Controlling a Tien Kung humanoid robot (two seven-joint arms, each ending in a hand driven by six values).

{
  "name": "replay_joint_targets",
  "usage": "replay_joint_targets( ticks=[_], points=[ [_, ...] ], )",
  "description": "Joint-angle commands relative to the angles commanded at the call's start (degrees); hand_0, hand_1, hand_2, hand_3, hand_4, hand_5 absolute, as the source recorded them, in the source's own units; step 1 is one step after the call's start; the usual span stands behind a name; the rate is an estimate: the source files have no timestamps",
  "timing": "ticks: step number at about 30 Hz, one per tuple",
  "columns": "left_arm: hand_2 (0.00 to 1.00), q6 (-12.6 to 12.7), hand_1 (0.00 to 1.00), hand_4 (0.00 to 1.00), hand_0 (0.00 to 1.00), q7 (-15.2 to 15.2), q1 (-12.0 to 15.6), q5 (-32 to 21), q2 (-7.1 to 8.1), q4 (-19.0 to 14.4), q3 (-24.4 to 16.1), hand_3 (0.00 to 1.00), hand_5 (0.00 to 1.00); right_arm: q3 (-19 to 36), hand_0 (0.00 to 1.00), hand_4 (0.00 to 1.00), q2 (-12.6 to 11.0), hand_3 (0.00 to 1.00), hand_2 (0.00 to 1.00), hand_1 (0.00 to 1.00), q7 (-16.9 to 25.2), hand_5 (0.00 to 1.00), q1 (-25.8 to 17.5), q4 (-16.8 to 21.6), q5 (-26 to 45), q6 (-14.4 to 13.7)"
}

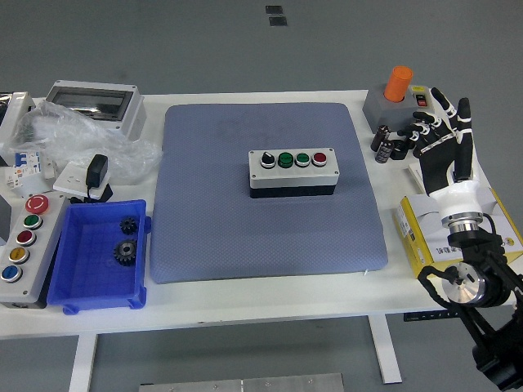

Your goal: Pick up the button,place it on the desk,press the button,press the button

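- The button box [292, 172] sits on the mat [268, 193], mid-table [245, 298].
- Left of the mat, a bin [100, 257] holds 2 gears [125, 251].
- A control station [21, 249] lies left of the bin.
- Right hand [445, 151] hovers right of the mat.

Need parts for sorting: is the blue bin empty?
Not empty. The blue bin holds two dark gears, one nearer its far wall.
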Motion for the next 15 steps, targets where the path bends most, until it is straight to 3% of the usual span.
replay_joint_targets(
  ticks=[1, 15],
  points=[
    [0.558, 0.0, 0.606, 0.653, 0.635, 0.01, 0.0, 0.03, 0.03, 0.0, 0.01, 0.613, 0.29, -0.01, 0.65, 0.964, -0.01, 0.775, 0.657, 0.686, -0.06, 0.659, 0.02, 0.06, -0.15, -0.08],
    [0.56, 0.04, 0.605, 0.653, 0.636, 0.08, -0.18, 0.57, 0.49, 0.0, -0.07, 0.613, 0.29, -0.86, 0.712, 0.965, 0.01, 0.78, 0.711, 0.735, -0.26, 0.657, 0.45, 0.06, -0.73, -0.06]
  ],
)
